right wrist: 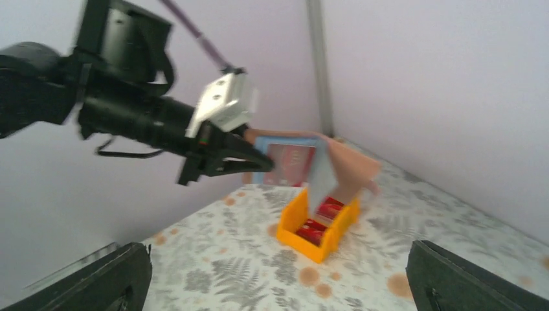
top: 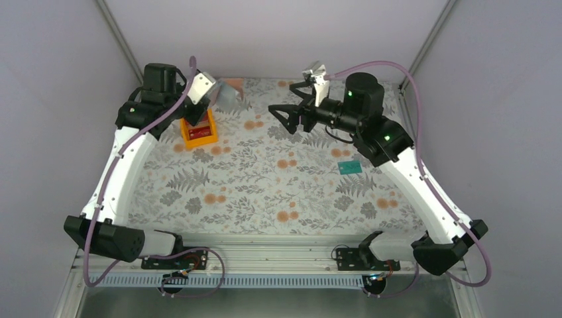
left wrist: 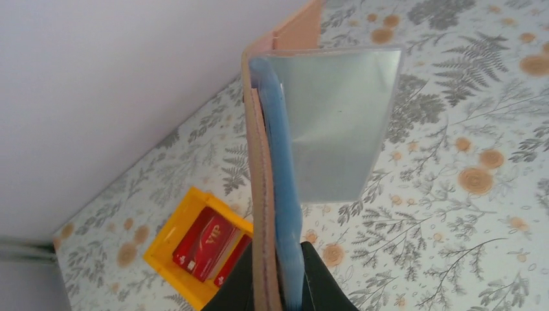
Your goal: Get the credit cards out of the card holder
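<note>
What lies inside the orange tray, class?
Red cards lie in the orange tray, one marked VIP. The card holder, held by the left gripper, hides one corner, so their number is unclear.

Four cards, one card holder, one tray.

Near the table's far-left corner the left gripper holds the wallet above the tray. The right gripper gapes wide by the far edge, and a teal card lies toward the right edge.

Top view overhead, far; wrist views near; all share card holder
</note>
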Controlling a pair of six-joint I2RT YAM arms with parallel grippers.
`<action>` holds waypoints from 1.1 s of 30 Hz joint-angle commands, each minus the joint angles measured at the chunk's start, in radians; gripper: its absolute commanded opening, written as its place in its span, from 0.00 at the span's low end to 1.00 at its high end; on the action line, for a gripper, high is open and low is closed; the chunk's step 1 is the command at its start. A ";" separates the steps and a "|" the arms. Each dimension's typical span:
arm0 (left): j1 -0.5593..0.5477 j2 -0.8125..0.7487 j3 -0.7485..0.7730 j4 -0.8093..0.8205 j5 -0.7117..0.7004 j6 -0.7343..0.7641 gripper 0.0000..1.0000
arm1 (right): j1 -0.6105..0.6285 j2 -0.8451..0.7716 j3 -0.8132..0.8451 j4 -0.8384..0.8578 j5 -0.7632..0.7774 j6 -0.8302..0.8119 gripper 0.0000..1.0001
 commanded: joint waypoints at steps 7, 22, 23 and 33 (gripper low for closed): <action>-0.001 0.020 0.103 -0.030 0.524 -0.062 0.02 | 0.073 0.157 0.009 0.332 -0.664 0.165 0.78; 0.024 0.009 0.174 -0.291 1.103 0.267 0.02 | -0.021 0.143 -0.032 0.202 -0.370 0.138 0.44; 0.024 0.008 0.176 -0.309 1.112 0.288 0.02 | -0.025 0.134 -0.034 0.202 -0.402 0.124 0.44; 0.024 0.013 0.185 -0.320 1.141 0.301 0.02 | -0.005 0.194 -0.018 0.107 -0.627 0.017 0.31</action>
